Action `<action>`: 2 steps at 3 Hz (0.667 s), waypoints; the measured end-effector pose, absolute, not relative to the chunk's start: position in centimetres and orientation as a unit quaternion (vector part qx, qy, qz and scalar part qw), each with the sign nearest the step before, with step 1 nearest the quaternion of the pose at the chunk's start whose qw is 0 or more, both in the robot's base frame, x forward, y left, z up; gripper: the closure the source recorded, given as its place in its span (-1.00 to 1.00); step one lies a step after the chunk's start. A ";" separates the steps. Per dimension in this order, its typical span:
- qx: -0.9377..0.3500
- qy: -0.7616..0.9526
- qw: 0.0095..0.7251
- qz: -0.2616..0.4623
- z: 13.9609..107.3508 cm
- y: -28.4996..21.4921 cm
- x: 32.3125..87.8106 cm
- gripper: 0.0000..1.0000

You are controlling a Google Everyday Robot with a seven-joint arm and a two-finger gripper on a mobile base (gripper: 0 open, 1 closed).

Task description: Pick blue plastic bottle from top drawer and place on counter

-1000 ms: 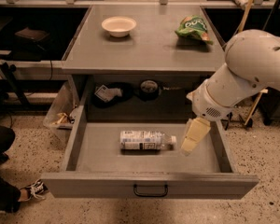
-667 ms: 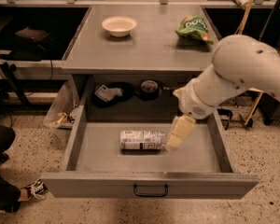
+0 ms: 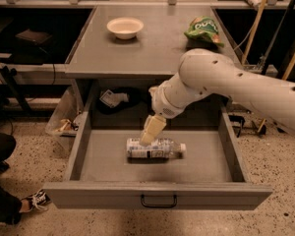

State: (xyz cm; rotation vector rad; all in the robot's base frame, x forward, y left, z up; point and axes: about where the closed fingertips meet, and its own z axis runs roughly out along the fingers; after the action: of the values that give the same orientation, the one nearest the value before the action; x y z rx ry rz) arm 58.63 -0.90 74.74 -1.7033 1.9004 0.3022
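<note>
The blue plastic bottle (image 3: 155,149) lies on its side in the middle of the open top drawer (image 3: 157,195), its white cap pointing right. The gripper (image 3: 151,130) hangs from the white arm inside the drawer, directly above the bottle's left half, its cream tip at or just over the label. The counter (image 3: 152,41) is the grey top of the cabinet, above and behind the drawer.
A white bowl (image 3: 125,27) sits at the back left of the counter and a green snack bag (image 3: 203,29) at the back right. Dark clutter (image 3: 113,100) lies on the shelf behind the drawer. A person's shoe (image 3: 32,200) is on the floor at the left.
The arm has swung left and down across the drawer. The gripper went from the right of the bottle's cap to above the bottle's left half. The bottle has not moved.
</note>
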 end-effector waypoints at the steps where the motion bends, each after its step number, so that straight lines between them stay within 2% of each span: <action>1: -0.637 0.708 0.283 0.113 74.7 -0.7 58.6 -1.00; 2: -0.637 0.708 0.283 0.113 74.7 -0.7 58.6 -1.00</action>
State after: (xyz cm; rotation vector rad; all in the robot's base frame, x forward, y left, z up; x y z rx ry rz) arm 58.65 -0.71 74.73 -1.7037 1.8959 0.3024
